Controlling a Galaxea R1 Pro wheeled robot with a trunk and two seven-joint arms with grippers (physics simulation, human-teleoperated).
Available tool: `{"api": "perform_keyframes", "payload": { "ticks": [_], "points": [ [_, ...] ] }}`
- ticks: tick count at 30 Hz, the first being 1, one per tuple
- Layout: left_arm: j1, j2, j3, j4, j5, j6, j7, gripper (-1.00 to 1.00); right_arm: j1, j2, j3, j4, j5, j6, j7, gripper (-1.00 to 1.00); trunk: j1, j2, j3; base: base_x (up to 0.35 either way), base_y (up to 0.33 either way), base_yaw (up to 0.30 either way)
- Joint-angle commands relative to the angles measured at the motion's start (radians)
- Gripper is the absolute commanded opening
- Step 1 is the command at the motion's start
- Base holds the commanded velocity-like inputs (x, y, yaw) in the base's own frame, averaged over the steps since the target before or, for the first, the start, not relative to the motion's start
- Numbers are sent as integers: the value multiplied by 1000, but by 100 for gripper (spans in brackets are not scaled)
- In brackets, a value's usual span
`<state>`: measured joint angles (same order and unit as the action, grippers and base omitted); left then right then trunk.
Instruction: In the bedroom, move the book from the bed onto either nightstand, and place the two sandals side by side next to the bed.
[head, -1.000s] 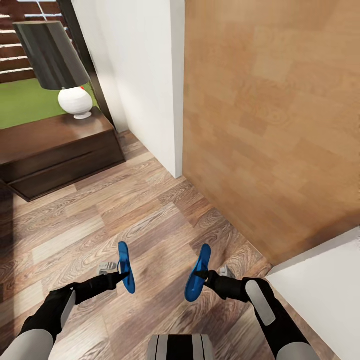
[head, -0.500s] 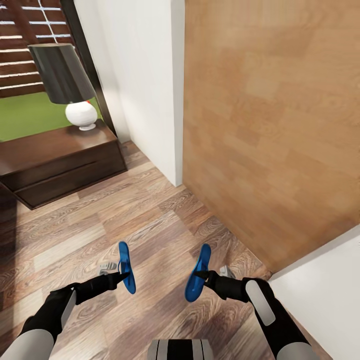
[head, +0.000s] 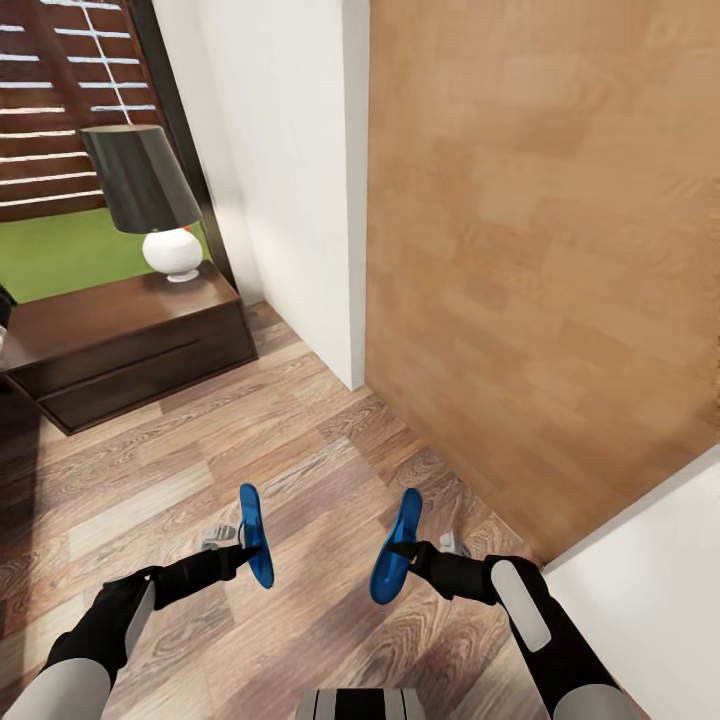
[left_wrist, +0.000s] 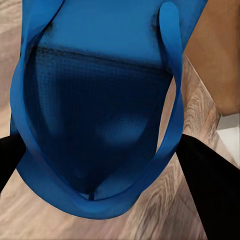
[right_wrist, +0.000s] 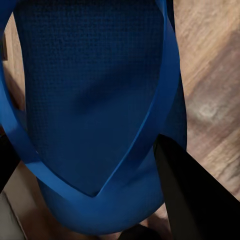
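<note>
head view: both arms reach forward low over the wood-plank floor (head: 300, 450), each carrying a bright blue sandal on edge, held up off the floor. left gripper (head: 240, 550) is clamped on the left sandal (head: 254, 535), which stands thin-side up with its long axis pointing away from the robot; right gripper (head: 405, 552) is clamped on the right sandal (head: 396, 548), also on edge, tilted a little to the right at its far end. the two sandals are apart, roughly level with each other. only this view gives the room: a white wall (head: 290, 170) with a corner ahead, a big light-wood panel (head: 540, 260) on the right, a white surface (head: 650, 590) at lower right, and at far left a dark-brown nightstand (head: 130, 345) with two drawers and a glossy top, carrying a lamp (head: 150, 200) with a black shade and a round white base. behind it a dark-framed window (head: 60, 150) shows a slatted fence and grass. left wrist view gives detail the head view lacks: the left sandal (left_wrist: 95, 120) seen close, textured dark-blue footbed, lighter blue straps meeting in a v at the toe post, with a black finger (left_wrist: 210, 185) on one side and another dark finger at the opposite edge, pinching it; floor and a bit of the wood panel behind. right wrist view: the right sandal (right_wrist: 95, 100) likewise close, gridded footbed, v-strap, a black finger (right_wrist: 195, 195) against its edge, plank floor behind.
</note>
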<state>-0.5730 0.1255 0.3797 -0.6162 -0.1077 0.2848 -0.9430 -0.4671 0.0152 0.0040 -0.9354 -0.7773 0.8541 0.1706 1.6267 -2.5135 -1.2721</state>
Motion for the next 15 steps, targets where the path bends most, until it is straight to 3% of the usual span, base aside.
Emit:
{"api": "perform_keyframes", "payload": {
  "ticks": [1, 10, 12, 15],
  "points": [
    [-1, -2, 7, -1, -10, 7, -7, -100, -1, 0, -1, 0, 7, 3, 3, -100, -1, 0, 3, 0, 0, 0],
    [-1, -20, 7, 16, -13, 5, -4, -100, -1, 0, -1, 36, 8, 3, 1, -100, -5, 2, 38, 0, 0, 0],
    [-1, -21, 8, 56, -15, -8, -3, -100, -1, 0, 0, 147, 12, -21, 1, -100, -6, 3, 46, 0, 0, 0],
    [-1, -17, 8, 116, -17, -59, -1, -100, -1, 0, 2, 295, 59, -154, 7, -100, -7, 3, 57, 0, 0, 0]
  ]
}}
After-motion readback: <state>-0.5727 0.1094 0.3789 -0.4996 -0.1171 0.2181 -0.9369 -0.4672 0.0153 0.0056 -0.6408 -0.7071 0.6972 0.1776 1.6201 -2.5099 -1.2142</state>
